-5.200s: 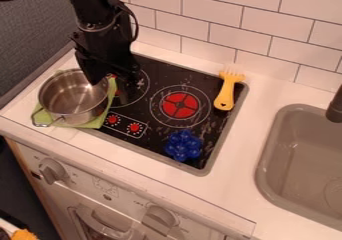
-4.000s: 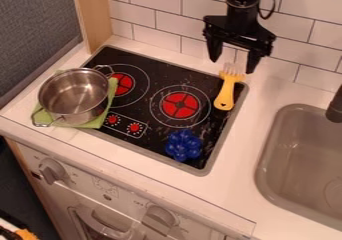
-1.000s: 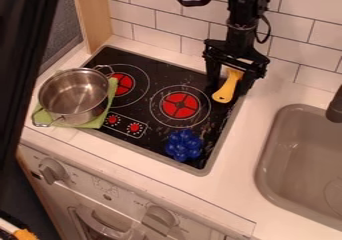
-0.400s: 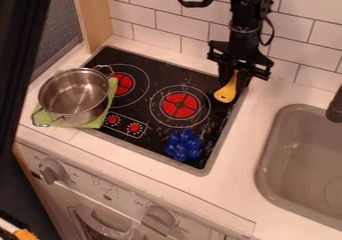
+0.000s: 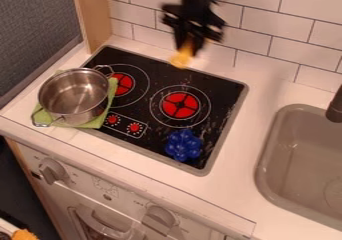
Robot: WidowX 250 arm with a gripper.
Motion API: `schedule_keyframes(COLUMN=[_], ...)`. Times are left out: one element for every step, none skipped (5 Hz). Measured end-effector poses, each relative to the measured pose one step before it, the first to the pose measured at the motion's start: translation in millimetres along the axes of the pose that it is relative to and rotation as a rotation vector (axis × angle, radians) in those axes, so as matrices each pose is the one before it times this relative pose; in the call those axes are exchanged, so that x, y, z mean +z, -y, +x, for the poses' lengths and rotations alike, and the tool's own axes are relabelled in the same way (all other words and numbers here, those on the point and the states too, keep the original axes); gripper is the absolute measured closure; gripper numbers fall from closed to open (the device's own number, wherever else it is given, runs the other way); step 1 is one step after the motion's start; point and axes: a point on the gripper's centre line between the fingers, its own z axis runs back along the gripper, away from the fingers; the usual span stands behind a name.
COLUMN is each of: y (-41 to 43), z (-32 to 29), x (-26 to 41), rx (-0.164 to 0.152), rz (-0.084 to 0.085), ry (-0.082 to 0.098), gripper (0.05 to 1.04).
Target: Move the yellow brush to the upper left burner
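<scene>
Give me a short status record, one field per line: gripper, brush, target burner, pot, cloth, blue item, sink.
gripper: raised near the stove's back edge, holding the brush
yellow brush: off the stove, hanging below the gripper; blurred
upper left burner: red centre in view, brush not yet on it
pot: metal, left side, beside that burner
green cloth: under the pot
blue item: knobbly, on the stove's near right part
sink: right of the stove
</scene>
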Motion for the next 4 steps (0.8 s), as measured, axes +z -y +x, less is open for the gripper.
schedule_keyframes(y=[-39.08,-50.12,-21.84,-8.09], z=[-0.45,-6.67,-9.91,8.12], x=[-0.53,-12.7,-18.8,-9.49], rx=[0.0183,0.0227,0.0171,-0.0122], rz=[0.0302,0.0323,0.0054,0.0017], ry=[0.006,-0.0278,-0.0364,-0.0002], gripper=[0.756,0.756,0.756,0.756])
